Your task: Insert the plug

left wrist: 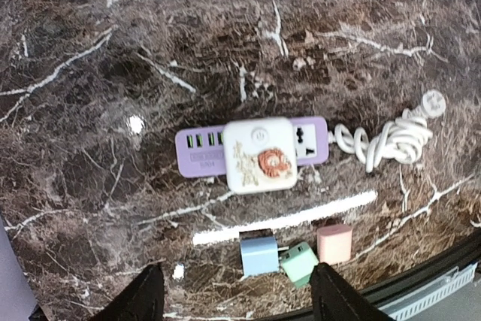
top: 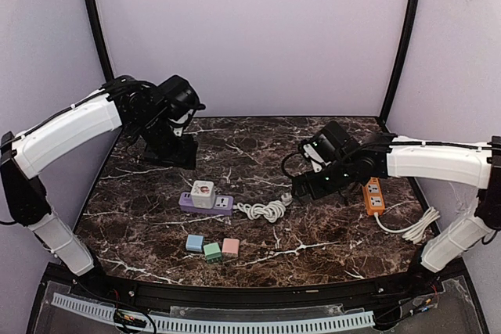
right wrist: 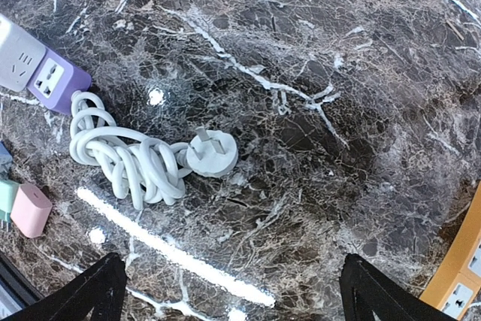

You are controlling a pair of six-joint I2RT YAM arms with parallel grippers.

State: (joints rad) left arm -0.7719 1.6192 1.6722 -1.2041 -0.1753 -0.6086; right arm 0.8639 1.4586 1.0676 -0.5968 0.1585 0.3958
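A purple power strip (top: 221, 206) lies mid-table with a white cube adapter (top: 203, 192) plugged into it. Its white cord (top: 264, 210) is coiled to the right and ends in a loose white plug (top: 286, 199) lying prongs-up. In the right wrist view the plug (right wrist: 213, 153) is ahead and a little left of my open, empty right gripper (right wrist: 237, 298). My left gripper (left wrist: 237, 302) is open and empty, held high over the strip (left wrist: 197, 148) and adapter (left wrist: 259, 154). An orange power strip (top: 374, 195) lies at the right.
Blue (top: 194, 242), green (top: 212, 252) and pink (top: 230, 246) charger cubes sit in front of the purple strip. The orange strip's white cord (top: 415, 228) trails toward the right arm's base. Purple walls enclose the back and sides.
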